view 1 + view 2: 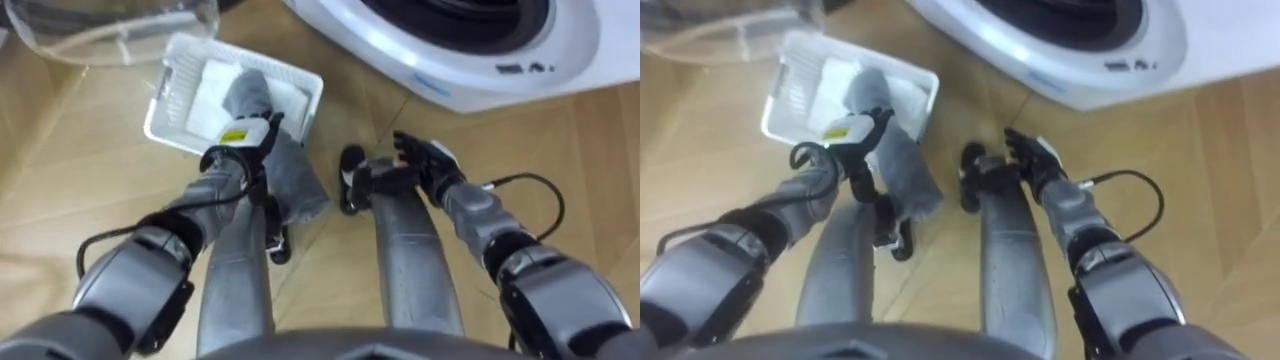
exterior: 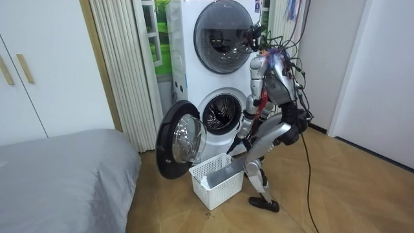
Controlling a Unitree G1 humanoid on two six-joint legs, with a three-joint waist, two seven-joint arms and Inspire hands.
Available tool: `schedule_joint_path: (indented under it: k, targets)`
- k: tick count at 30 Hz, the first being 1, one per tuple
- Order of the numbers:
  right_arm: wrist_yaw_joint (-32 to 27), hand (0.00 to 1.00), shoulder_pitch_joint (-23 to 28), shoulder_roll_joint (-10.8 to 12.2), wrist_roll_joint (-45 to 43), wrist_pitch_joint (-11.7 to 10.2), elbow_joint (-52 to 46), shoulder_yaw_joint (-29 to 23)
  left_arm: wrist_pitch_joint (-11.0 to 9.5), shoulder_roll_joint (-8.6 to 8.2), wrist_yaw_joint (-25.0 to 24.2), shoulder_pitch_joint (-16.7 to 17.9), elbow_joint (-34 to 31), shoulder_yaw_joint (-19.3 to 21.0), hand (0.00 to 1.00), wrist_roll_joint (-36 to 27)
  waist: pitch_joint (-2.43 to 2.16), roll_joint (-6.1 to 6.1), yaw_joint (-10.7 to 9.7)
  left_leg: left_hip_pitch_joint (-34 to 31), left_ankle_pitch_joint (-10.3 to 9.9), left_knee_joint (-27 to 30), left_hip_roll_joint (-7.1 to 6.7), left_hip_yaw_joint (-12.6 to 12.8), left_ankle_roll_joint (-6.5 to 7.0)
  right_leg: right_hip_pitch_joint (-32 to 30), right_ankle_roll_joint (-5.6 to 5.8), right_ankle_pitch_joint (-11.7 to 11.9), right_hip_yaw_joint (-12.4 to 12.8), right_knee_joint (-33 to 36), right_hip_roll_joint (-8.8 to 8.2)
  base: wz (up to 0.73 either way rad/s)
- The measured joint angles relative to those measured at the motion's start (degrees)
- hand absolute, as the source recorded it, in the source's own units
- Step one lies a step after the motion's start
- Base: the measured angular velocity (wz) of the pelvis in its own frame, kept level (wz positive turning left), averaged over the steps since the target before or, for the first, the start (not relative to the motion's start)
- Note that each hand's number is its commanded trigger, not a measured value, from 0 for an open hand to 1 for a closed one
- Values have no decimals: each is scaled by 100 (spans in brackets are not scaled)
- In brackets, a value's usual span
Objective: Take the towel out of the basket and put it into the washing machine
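A grey towel (image 1: pixel 295 180) hangs half out of a white plastic basket (image 1: pixel 168 105) on the wooden floor, its upper end still over the basket's white inside. My left hand (image 1: pixel 243 148) is open on the towel at the basket's near rim. My right hand (image 1: pixel 427 160) hovers open over my right knee, holding nothing. The white washing machine (image 1: pixel 520 62) lies ahead to the right, its dark drum mouth (image 1: pixel 470 20) facing me. The room view shows me bent forward before the lower washer (image 2: pixel 220 113), whose round door (image 2: pixel 180 139) stands swung open beside the basket (image 2: pixel 217 182).
The open glass door (image 1: pixel 110 30) hangs just beyond the basket on my left. A second machine (image 2: pixel 223 29) is stacked above the lower washer. A grey bed (image 2: pixel 58 175) fills the room view's left, a white wardrobe (image 2: pixel 123 65) behind it. Bare floor stretches to my right.
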Motion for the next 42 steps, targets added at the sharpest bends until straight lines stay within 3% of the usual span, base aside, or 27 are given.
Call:
schedule_joint_path:
  k: [4, 9, 12, 18, 19, 20, 21, 22, 31, 37, 42]
  targets:
    - [140, 0, -95, 13, 348, -190, -107, 190, -60, 49, 223, -90, -50, -121, 0, 94, -2, -40, -145, -453, -157, 514, 45, -109, -54, -425, -77, -75, -15, 411, 73, -3]
    - [261, 0, -164, 70, 686, -382, -323, 561, -77, 39, 191, -206, -47, -603, 0, 80, -7, -72, -432, -893, -325, 988, 216, -208, -108, -809, -165, -144, -77, 734, 223, -10]
    - [296, 0, -208, 101, 819, -478, -342, 620, -210, 38, 128, -273, -47, -794, 0, 77, -7, -82, -487, -1080, -394, 1121, 301, -239, -112, -969, -181, -142, -119, 784, 280, -11]
    - [291, 0, -259, 118, 1142, -625, -359, 643, -276, 64, -40, -392, -127, -1186, 0, 62, -9, -88, -518, -1375, -403, 1163, 294, -243, -117, -1264, -177, -146, -137, 829, 257, -1]
    - [292, 0, -270, 130, 1231, -625, -349, 671, -280, 59, -128, -447, -127, -1262, 14, 63, -12, -91, -518, -1405, -411, 1164, 292, -243, -110, -1296, -166, -139, -138, 833, 256, 0]
    - [292, 0, -288, 141, 1247, -622, -332, 670, -280, 56, -171, -476, -127, -1287, 38, 66, -12, -93, -518, -1410, -413, 1164, 290, -243, -108, -1312, -168, -137, -138, 833, 257, -4]
    - [292, 0, -324, 160, 1250, -619, -305, 670, -280, 56, -276, -551, -127, -1346, 65, 72, -11, -94, -518, -1438, -421, 1164, 288, -240, -109, -1343, -178, -132, -134, 833, 263, -6]
    - [295, 0, -373, 184, 1235, -619, -249, 666, -281, 53, -393, -621, -126, -1356, 100, 65, -10, -94, -518, -1476, -429, 1166, 289, -241, -106, -1369, -184, -129, -137, 830, 263, -6]
    - [287, 0, -541, 196, 909, -584, -170, 672, -283, 67, -1166, -788, -140, -1679, 100, -151, -3, -108, -521, -1506, -455, 1089, 299, -197, -60, -1429, -183, -156, -160, 798, 216, 0]
    - [291, 0, -704, 262, 965, -611, 61, 674, -267, 75, -1760, -862, -105, -1834, 100, -399, 19, -252, -537, -1529, -476, 1082, 306, -193, -23, -1449, -167, -181, -167, 784, 190, 0]
    - [227, 0, -739, 355, 1080, -611, 121, 677, -161, 76, -2039, -906, -98, -2033, 100, -802, 23, -302, -571, -1603, -484, 1078, 303, -191, -1, -1506, -148, -197, -188, 786, 142, 1]
